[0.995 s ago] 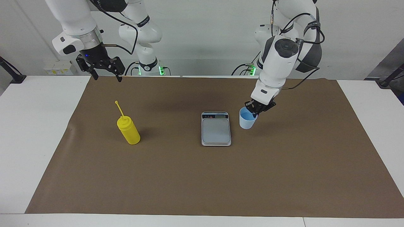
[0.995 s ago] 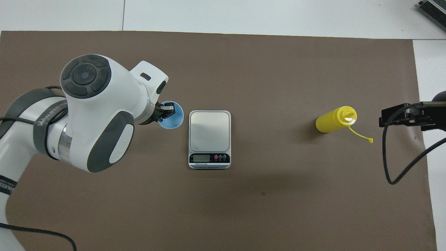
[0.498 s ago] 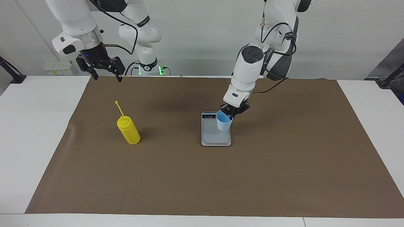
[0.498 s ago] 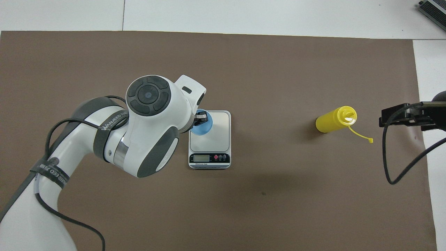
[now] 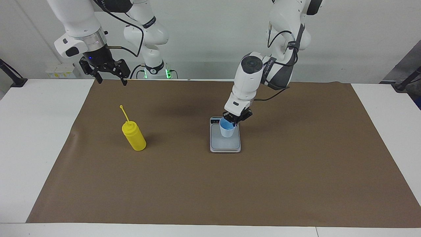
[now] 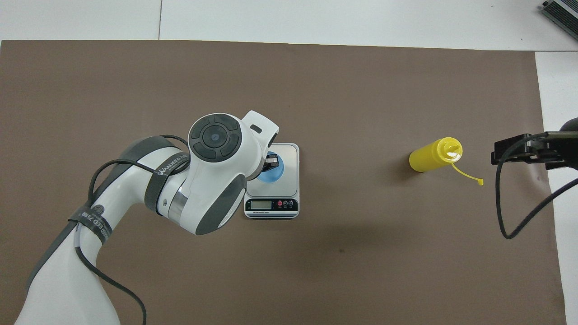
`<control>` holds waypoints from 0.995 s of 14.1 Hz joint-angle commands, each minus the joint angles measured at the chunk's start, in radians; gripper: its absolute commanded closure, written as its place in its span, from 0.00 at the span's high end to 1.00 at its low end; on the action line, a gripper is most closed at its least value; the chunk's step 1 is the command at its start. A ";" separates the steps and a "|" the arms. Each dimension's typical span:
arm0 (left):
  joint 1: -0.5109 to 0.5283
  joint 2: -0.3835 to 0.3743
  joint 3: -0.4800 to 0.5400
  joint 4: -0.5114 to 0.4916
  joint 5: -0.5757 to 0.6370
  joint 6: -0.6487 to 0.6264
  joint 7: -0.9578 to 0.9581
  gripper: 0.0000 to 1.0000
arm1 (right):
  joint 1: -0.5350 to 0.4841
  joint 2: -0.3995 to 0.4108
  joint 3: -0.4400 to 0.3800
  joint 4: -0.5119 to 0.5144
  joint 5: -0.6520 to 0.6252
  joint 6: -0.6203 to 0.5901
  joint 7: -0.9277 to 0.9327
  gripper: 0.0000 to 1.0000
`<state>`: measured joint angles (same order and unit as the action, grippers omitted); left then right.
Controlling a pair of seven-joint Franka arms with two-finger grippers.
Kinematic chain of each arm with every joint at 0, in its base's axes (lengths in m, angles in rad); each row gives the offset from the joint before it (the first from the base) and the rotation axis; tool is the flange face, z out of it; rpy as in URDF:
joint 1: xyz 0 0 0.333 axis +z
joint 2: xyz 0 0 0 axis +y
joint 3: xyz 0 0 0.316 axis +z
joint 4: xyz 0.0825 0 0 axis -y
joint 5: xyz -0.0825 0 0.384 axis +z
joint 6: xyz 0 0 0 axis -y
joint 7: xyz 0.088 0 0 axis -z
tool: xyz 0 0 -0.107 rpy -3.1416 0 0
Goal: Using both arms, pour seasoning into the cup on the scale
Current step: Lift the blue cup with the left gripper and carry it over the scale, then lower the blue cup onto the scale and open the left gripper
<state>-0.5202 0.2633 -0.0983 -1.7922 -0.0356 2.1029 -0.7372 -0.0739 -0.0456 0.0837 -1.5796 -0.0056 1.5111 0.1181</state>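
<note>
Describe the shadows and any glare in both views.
Facing view: soft shadows fall beside the yellow squeeze bottle and across the brown mat near the robots. Overhead view: a faint sheen on the scale plate, and a broad dim shadow on the mat below it.

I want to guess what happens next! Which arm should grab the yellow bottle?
Probably the right arm. Its open tool waits at the bottle's end of the table, while the left tool is shut on the cup over the scale.
</note>
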 commanded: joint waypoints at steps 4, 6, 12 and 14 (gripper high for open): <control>-0.014 -0.009 0.011 -0.032 -0.015 0.040 -0.010 0.00 | -0.014 -0.027 0.007 -0.031 -0.002 0.017 -0.009 1.00; -0.014 -0.009 0.011 -0.032 -0.017 0.045 -0.010 0.00 | -0.014 -0.027 0.007 -0.031 -0.002 0.017 -0.009 1.00; -0.026 -0.016 0.011 -0.075 -0.017 0.100 -0.010 0.00 | -0.014 -0.027 0.007 -0.031 -0.002 0.017 -0.009 1.00; -0.026 -0.018 0.011 -0.072 -0.015 0.086 -0.005 0.22 | -0.014 -0.027 0.007 -0.033 -0.002 0.017 -0.008 1.00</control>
<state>-0.5319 0.2635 -0.1003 -1.8419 -0.0386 2.1767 -0.7378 -0.0739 -0.0456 0.0837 -1.5796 -0.0056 1.5111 0.1181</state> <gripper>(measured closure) 0.974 0.000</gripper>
